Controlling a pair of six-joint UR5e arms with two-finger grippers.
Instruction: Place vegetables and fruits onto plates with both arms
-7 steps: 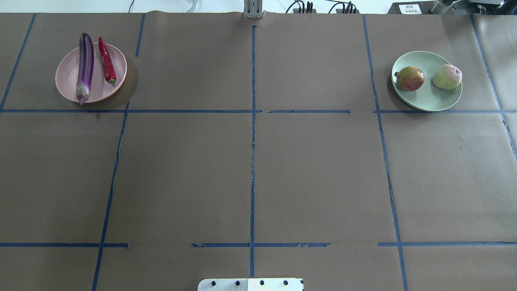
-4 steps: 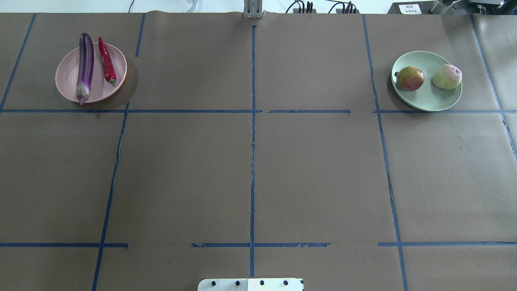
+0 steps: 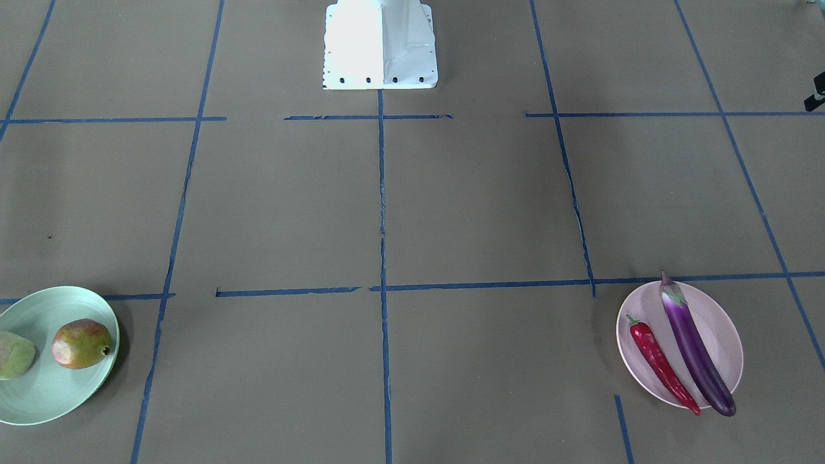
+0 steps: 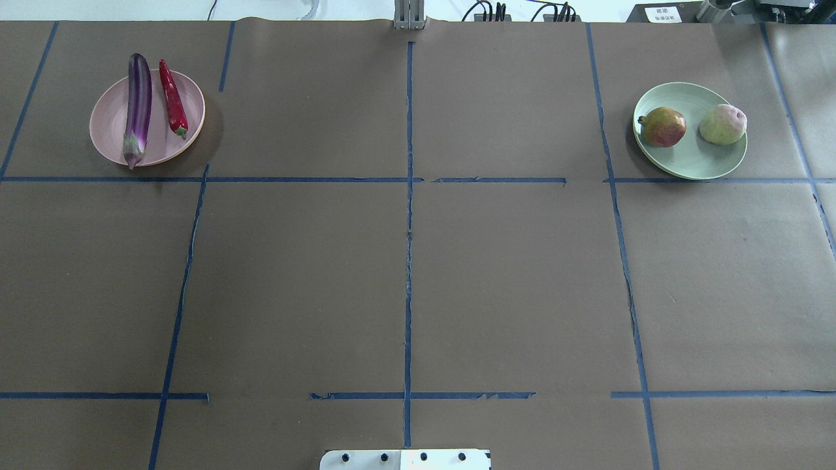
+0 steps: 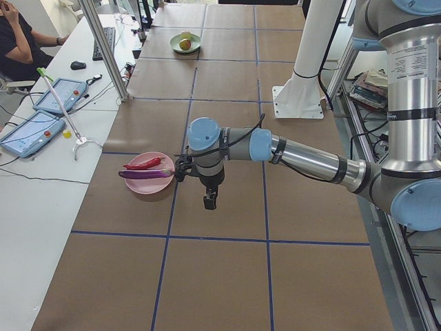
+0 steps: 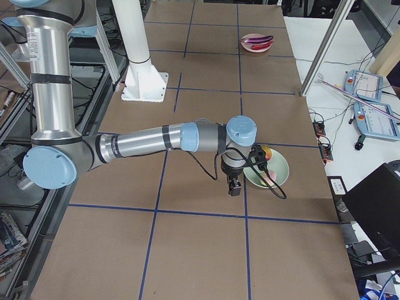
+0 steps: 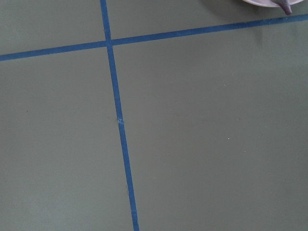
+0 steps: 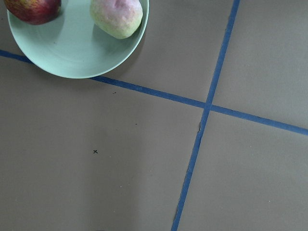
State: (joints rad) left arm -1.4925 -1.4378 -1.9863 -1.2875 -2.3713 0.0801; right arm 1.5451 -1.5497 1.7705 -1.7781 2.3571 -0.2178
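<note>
Produce sits sorted on my feed. Eggplant (image 4: pixel 138 108) and chili pepper (image 4: pixel 172 98) lie side by side, lengthwise, on the pink plate (image 4: pixel 108 124) at the table's far left. The eggplant is longer than the plate, so it overhangs the rim at both ends. Red-and-yellow fruit (image 4: pixel 663 126) and pale green fruit (image 4: pixel 722 124) rest apart on the mint plate (image 4: pixel 702 163) at far right; I judge the shallow dish keeps them from rolling. Vegetables on one plate, fruits on the other: reads to me as task done.

Left gripper (image 5: pixel 209 201) hangs above bare paper near the pink plate, right gripper (image 6: pixel 235 187) just beside the mint plate. With all four items plated, neither has any of them in hand. Fingers spread or closed: I cannot tell, since only side views show them.

Count: two plates, two vegetables, two fruits, two grippers.
</note>
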